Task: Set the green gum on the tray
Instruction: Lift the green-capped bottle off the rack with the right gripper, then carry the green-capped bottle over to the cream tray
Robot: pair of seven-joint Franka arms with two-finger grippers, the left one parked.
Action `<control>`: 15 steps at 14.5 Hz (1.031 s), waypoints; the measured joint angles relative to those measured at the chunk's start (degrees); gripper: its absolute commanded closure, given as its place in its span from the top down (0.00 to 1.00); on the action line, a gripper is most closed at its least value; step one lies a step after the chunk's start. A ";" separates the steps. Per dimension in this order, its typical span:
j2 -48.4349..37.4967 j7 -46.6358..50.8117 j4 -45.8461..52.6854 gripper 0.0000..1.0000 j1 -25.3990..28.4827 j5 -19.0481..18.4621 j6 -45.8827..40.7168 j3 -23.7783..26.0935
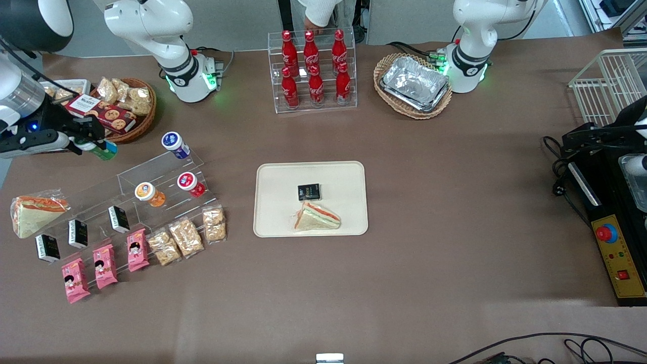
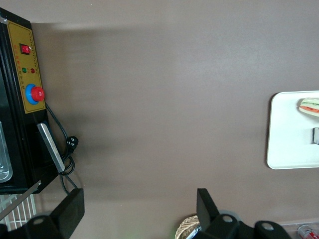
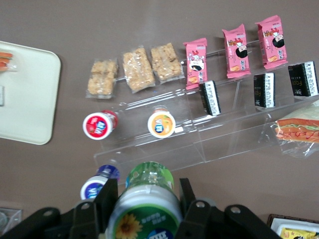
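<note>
My right gripper (image 1: 96, 146) is shut on the green gum (image 1: 105, 150), a small green bottle with a white green-rimmed lid, and holds it in the air above the clear stepped display at the working arm's end of the table. In the right wrist view the gum (image 3: 148, 201) sits between the two black fingers (image 3: 105, 199). The cream tray (image 1: 283, 174) lies flat at the table's middle, holding a wrapped sandwich (image 1: 317, 217) and a small black packet (image 1: 309, 191). The tray's corner shows in the right wrist view (image 3: 30, 99).
The clear display (image 1: 131, 197) carries a blue-lidded bottle (image 1: 175, 143), an orange bottle (image 1: 148, 193), a red bottle (image 1: 191, 183), black packets, pink packets and snack bars. A wicker snack basket (image 1: 124, 108), cola rack (image 1: 313, 71), foil-tray basket (image 1: 413, 85) and another sandwich (image 1: 35, 212) stand around.
</note>
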 measured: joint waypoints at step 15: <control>10.99 46.19 3.99 0.17 29.93 0.23 3.75 0.60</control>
